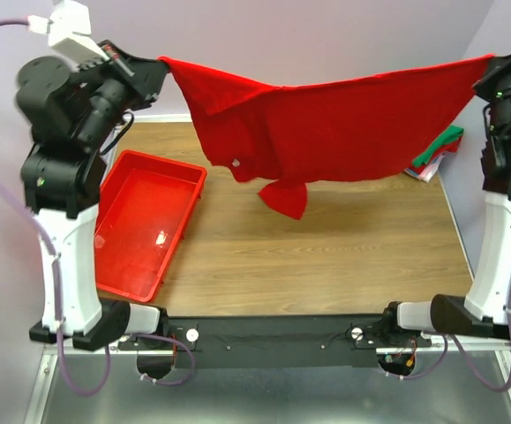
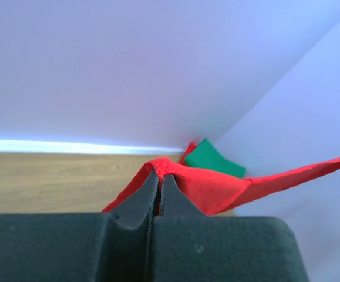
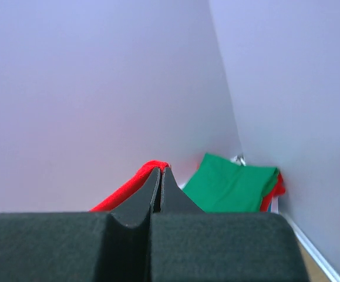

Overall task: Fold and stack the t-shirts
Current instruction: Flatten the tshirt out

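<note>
left and right jaws clamp the red t-shirt [image 1: 352, 124] above the table [image 1: 326, 265]; red tray [image 1: 140, 225] left, folded shirts [image 1: 440, 147] right.

So it's all set up on a wood-grain table [image 1: 326, 265], boxed in by pale walls at the back and on the right. A red plastic tray [image 1: 140, 221] is parked on the left part, turned at a bit of an angle, near the left edge. A stack of folded t-shirts [image 1: 439, 152] is tucked into the far right corner, topped by a green one [image 3: 231, 188], with a red edge seen poking out underneath.
</note>
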Tool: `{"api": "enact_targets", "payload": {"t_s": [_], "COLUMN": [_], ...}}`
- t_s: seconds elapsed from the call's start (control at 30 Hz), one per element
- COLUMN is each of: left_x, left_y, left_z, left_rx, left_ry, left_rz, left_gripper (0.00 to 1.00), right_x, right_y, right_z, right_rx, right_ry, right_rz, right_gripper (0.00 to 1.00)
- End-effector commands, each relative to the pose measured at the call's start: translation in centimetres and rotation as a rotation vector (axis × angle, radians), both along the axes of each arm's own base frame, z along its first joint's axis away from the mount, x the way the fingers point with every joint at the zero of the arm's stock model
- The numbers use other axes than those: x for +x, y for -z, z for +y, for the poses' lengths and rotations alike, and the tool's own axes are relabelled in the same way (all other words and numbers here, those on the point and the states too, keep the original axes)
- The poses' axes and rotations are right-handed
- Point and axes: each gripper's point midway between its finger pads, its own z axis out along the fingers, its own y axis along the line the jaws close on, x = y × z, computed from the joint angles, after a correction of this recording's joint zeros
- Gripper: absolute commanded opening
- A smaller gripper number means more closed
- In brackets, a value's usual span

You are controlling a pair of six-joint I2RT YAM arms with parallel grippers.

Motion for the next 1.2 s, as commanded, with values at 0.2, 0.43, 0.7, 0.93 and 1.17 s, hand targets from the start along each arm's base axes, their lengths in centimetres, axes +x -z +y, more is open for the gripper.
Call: {"api": "enact_targets", "payload": {"t_s": [0.2, 0.43, 0.7, 0.93, 1.17], "left_x": [-2.7, 7.3, 13.5, 10.8, 4.8], "left_y": [-5.3, 1.2, -0.8, -5.5, -7.8], "left_z": [-0.3, -3.5, -6.0, -5.3, -4.0], "left_rx": [-0.085, -0.008, -0.042, -0.053, 0.01], "left_ry": [0.054, 0.144, 0.23, 0.219, 0.192], "left_rz": [-0.198, -0.033, -0.126, -0.316, -0.408], "left_gripper": [0.0, 0.0, 0.0, 0.0, 0.0], "right_x": [-1.9, 6.9, 13.6, 13.2, 7.6], "right_y": [-3.4, 4.5, 7.7, 3.5, 0.0], "right_z": [-1.3, 0.2, 0.4, 0.3, -0.1], "right_rx": [-0.022, 0.028, 0.07, 0.061, 0.05], "right_ry": [0.078, -0.058, -0.11, -0.099, -0.042], "right_rz": [-0.101, 0.095, 0.152, 0.05, -0.021], "right_gripper": [0.01, 0.01, 0.01, 0.01, 0.01]}}
